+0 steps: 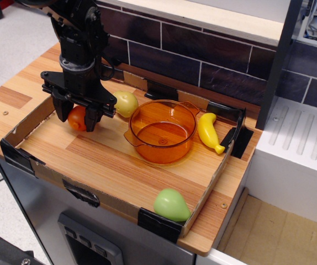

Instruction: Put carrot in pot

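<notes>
The pincer (pixel 77 117) is squeezed tight on the carrot (pixel 77 117), low over the tabletop (pixel 109 160). The pot (pixel 162 131), at its 3 o'clock, is empty, so lifting and dropping are left.

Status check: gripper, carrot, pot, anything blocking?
Gripper shut on carrot, low at tray's left end. Pot empty, mid-tray, upright. Yellow-green toy sits between carrot and pot; banana and pear clear of path.

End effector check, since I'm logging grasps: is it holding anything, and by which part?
The end effector is closed around the small glossy orange plastic carrot, one finger on each side of its body; the carrot's ends are hidden.
</notes>
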Available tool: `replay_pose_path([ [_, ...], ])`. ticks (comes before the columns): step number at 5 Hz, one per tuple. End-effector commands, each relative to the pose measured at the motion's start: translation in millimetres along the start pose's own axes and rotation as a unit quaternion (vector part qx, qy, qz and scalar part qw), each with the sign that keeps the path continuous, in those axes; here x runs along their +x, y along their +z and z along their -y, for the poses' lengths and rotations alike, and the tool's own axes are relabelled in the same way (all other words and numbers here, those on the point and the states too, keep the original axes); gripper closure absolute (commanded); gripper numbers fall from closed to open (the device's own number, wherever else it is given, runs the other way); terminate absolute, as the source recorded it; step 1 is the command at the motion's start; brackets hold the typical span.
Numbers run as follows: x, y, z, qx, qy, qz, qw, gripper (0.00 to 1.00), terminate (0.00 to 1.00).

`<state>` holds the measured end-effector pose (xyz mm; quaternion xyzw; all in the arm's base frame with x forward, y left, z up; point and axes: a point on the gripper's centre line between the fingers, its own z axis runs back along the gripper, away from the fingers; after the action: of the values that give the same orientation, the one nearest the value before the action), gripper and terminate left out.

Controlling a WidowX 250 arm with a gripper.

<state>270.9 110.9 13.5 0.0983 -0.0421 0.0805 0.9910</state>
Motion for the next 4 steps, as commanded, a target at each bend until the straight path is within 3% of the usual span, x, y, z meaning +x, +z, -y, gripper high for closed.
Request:
replay_pose_path([
  [1, -3, 73, 3, -0.021, 0.017, 0.071, 0.9972, 1.00, 0.00],
  [2, -6, 99, 28, -0.047, 0.011, 0.064, 0.9968, 1.00, 0.00],
  [4, -4, 96, 86, -0.062, 0.002, 0.038, 0.9973, 1.00, 0.00],
])
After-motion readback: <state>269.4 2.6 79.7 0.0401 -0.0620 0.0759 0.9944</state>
